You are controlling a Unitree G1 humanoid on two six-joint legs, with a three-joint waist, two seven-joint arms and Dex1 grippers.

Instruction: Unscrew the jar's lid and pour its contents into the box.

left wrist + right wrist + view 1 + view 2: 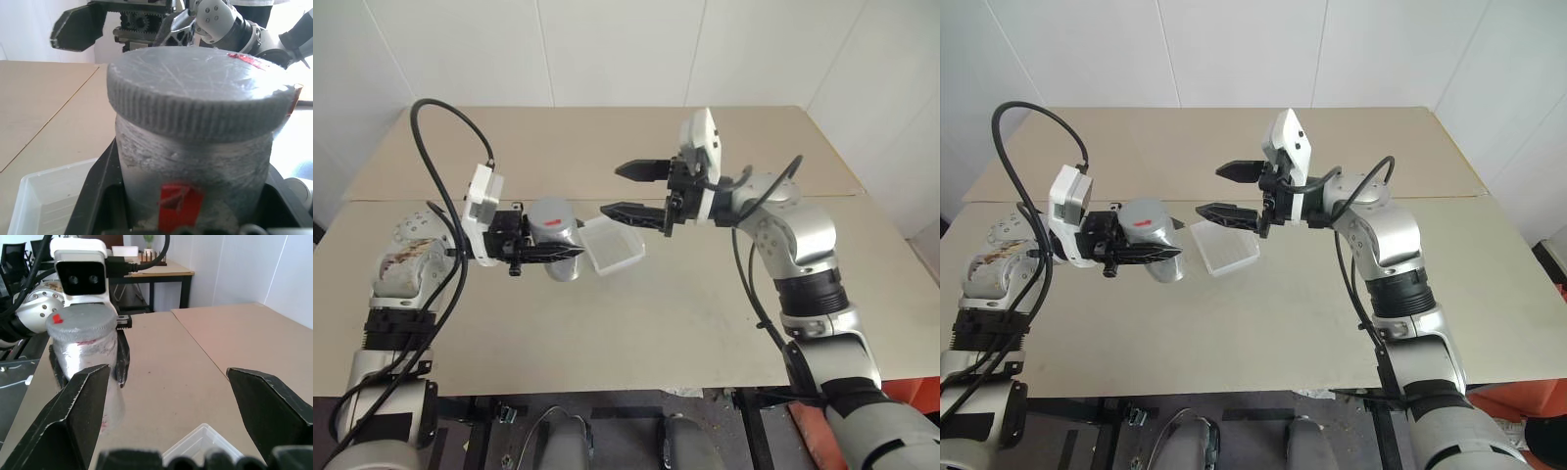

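My left gripper (560, 243) is shut on the silvery-grey jar (551, 221), holding it level above the table with a red mark on its side. The grey ribbed lid (195, 93) sits on the jar's mouth and faces up. My right gripper (611, 190) stands open a short way from the lid, touching nothing. The translucent white box (612, 245) lies on the table just beyond the jar, below the right gripper's fingers (631, 211). The contents are hidden inside the jar.
The beige table (705, 304) has a seam across its middle and a front edge near me. A white wall rises behind it. Black cables (431, 147) loop over my left arm. A dark desk (161, 271) stands off to the side.
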